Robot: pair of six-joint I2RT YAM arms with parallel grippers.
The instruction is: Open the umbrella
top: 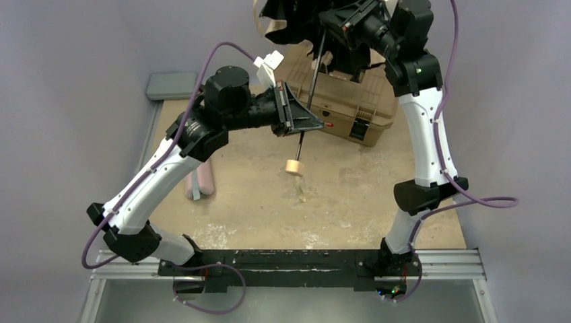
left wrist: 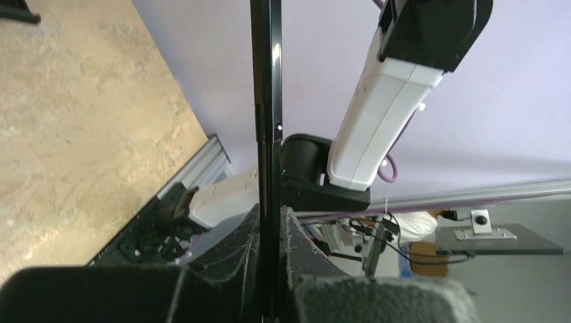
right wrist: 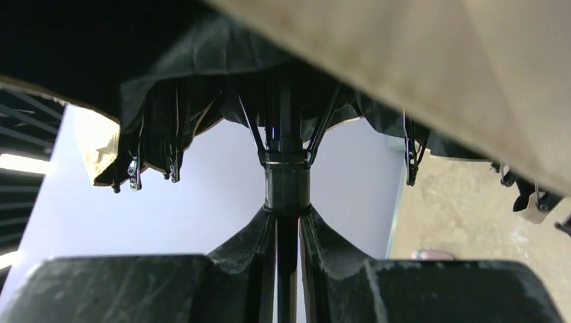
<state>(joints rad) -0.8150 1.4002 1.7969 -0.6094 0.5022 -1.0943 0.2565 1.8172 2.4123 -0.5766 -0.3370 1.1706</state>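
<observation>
Well, left claw (left wrist: pixel 271 225) clamps the umbrella (right wrist: pixel 417 60) shaft, right claw (right wrist: pixel 287 225) pinches it under the slider (right wrist: pixel 287 180) — a crooked push could jam it.

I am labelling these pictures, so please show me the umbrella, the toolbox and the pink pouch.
umbrella (top: pixel 293 167): top external view, on its cream knob handle.
toolbox (top: pixel 350 101): top external view, on its tan lid.
pink pouch (top: pixel 205 179): top external view, on its pink fabric.
</observation>
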